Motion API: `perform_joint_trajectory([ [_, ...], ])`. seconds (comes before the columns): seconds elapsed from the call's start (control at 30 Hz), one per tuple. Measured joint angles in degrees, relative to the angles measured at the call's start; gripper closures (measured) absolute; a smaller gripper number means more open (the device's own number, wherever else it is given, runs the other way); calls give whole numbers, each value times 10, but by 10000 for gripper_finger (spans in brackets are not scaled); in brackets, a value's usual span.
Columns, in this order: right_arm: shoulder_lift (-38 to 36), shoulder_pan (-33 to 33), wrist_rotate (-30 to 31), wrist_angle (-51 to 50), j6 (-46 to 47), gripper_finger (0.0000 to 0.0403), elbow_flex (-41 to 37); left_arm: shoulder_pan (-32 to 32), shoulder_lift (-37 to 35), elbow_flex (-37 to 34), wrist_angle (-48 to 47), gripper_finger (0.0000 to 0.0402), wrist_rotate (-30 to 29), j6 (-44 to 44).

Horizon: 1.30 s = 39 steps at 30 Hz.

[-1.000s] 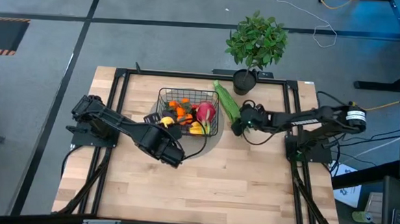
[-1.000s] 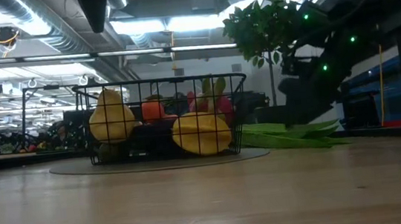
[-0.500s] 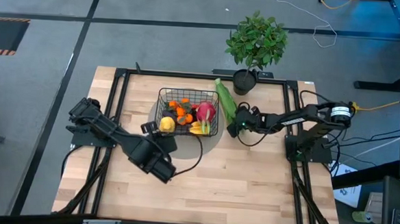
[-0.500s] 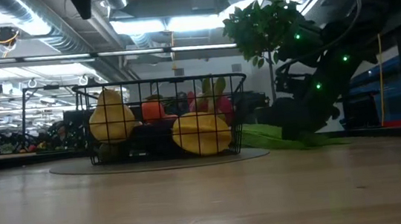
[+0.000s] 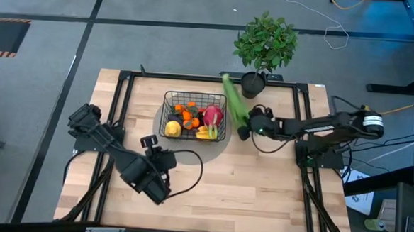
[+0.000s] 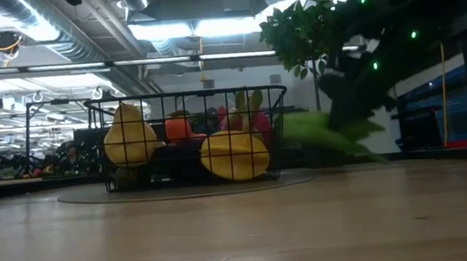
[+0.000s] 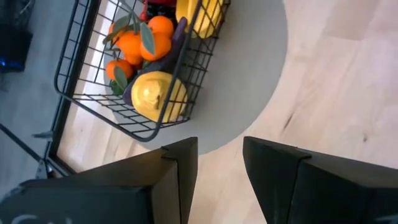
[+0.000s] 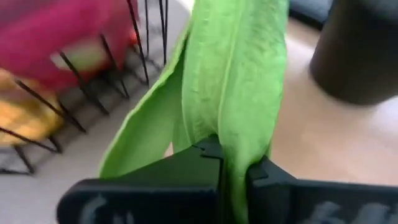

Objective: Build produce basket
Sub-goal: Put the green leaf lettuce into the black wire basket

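left gripper (image 5: pixel 154 143) waits nearest, over bare table (image 5: pixel 259 197), fingers parted, holding nothing. beyond it the basket (image 5: pixel 194 116) sits on a grey mat (image 5: pixel 216 148) with yellow fruit (image 5: pixel 173 128), oranges (image 5: pixel 187 115) and dragon fruit (image 5: pixel 213 116) inside. right gripper (image 5: pixel 244 129), beside the basket, pinches the long green ear of corn, lifted off the table.

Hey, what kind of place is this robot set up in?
Probably a lab or workshop. Bare ducts and strip lights run overhead, benches crowded with equipment stand behind the table, and cables trail over the taped grey floor.
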Motion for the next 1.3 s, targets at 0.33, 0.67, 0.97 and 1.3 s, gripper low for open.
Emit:
perform_joint_trajectory([
  [0.33, -122, 3, 2, 22, -54, 402, 0, -41, 0, 0, 0, 282, -3, -59],
  [0.67, -126, 3, -165, -41, -113, 403, 124, -82, 0, 0, 0, 282, -33, -82],
  [0.97, 1, 3, -304, -265, -141, 403, 354, -94, 0, 0, 0, 282, -51, -84],
  [1.3, 186, 3, -345, -422, -214, 403, 545, -104, 0, 0, 0, 282, -62, -85],
])
